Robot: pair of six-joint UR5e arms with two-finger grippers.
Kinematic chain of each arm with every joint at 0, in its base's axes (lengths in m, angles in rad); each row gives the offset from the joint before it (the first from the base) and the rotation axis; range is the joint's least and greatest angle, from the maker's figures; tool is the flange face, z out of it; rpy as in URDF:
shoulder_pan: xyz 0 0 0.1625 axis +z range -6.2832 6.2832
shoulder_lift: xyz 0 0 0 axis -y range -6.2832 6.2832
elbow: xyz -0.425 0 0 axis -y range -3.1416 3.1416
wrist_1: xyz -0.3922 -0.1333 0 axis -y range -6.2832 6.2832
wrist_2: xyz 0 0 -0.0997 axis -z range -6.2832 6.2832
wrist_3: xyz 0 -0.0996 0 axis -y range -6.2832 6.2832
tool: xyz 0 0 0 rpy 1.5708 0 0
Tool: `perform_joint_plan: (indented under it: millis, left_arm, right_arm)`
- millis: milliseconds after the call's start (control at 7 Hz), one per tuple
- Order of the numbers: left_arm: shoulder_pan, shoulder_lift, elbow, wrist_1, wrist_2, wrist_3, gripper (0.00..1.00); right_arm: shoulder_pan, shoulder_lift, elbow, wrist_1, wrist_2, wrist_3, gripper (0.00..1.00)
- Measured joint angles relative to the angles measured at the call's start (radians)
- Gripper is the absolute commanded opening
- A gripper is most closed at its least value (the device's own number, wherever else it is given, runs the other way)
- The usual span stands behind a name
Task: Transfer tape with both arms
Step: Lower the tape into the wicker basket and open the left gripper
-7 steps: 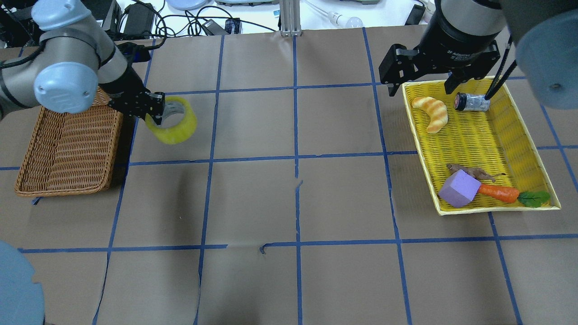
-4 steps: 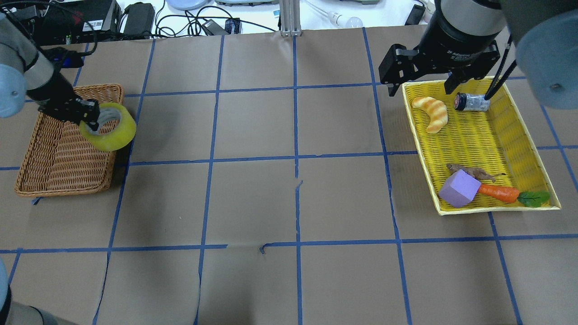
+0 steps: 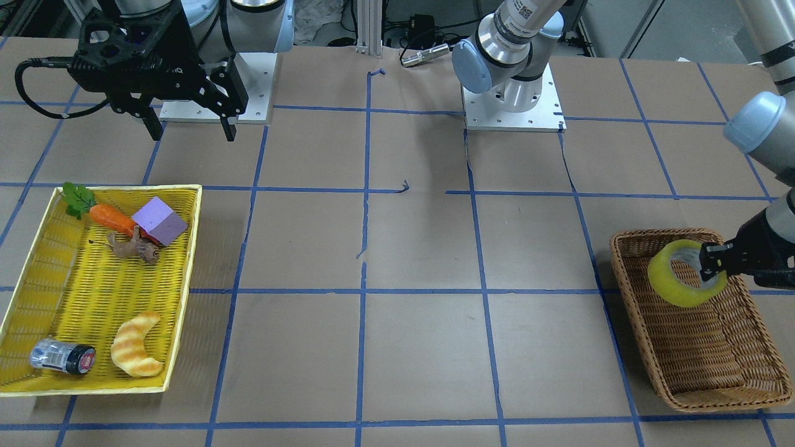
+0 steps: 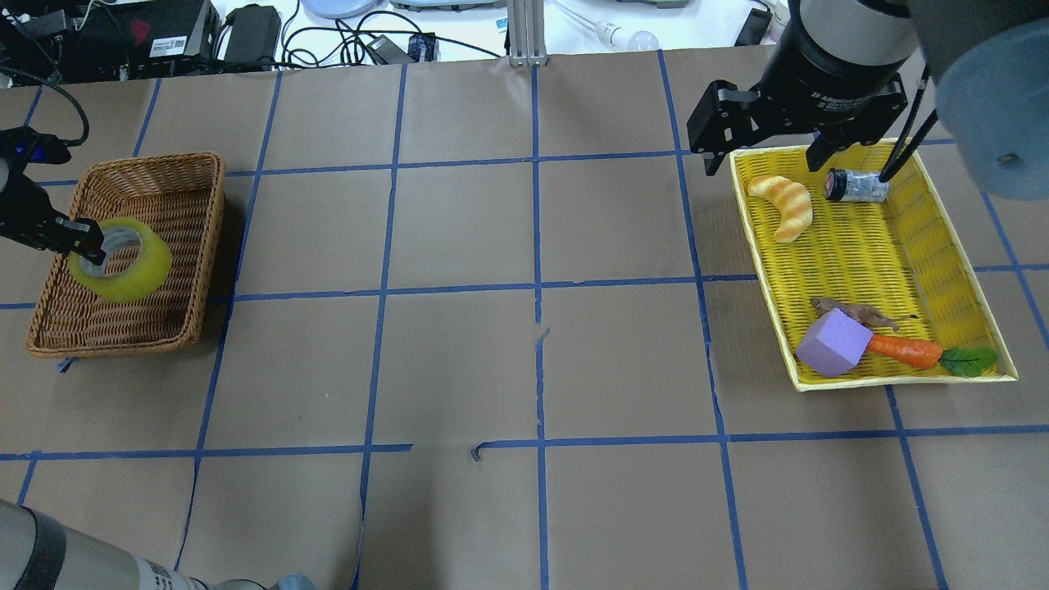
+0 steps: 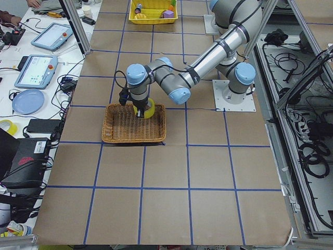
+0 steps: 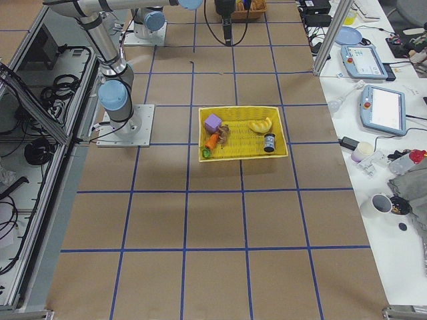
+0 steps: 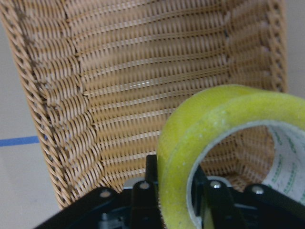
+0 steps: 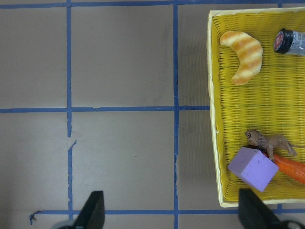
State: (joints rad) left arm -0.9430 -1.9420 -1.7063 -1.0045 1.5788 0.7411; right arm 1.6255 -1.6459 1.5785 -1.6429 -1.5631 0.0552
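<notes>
My left tool [image 4: 84, 240] pinches the tape [image 4: 123, 262] over the wicker basket [image 4: 211, 246]; right tool [image 4: 764, 156] hangs spread; core print unreadable.

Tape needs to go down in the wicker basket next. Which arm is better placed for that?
Left. The left gripper is shut on the tape, holding it above the wicker basket. The right gripper is open and empty, far across the table by the yellow tray.

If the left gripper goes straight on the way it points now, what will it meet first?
Probably the floor of the wicker basket: the left gripper, shut on the tape, points down into it. The tape's lower edge may touch first; height is unclear.
</notes>
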Motion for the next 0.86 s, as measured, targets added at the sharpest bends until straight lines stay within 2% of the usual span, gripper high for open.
perform_joint_plan:
  millis: [143,286,429,857]
  left_arm:
    - [0.002,-0.026,-0.036,0.092,0.000,0.003,0.25]
    - [0.002,-0.046,-0.062,0.166,0.000,0.004,0.84]
    - [0.003,-0.059,-0.072,0.219,-0.001,0.004,1.00]
    - [-0.018,-0.032,-0.065,0.285,-0.008,-0.001,1.00]
  right_arm:
    - [0.000,0.000,0.000,0.000,0.000,0.000,1.00]
    - [0.000,0.000,0.000,0.000,0.000,0.000,1.00]
    - [0.000,0.000,0.000,0.000,0.000,0.000,1.00]
    - [-0.001,0.000,0.000,0.000,0.000,0.000,1.00]
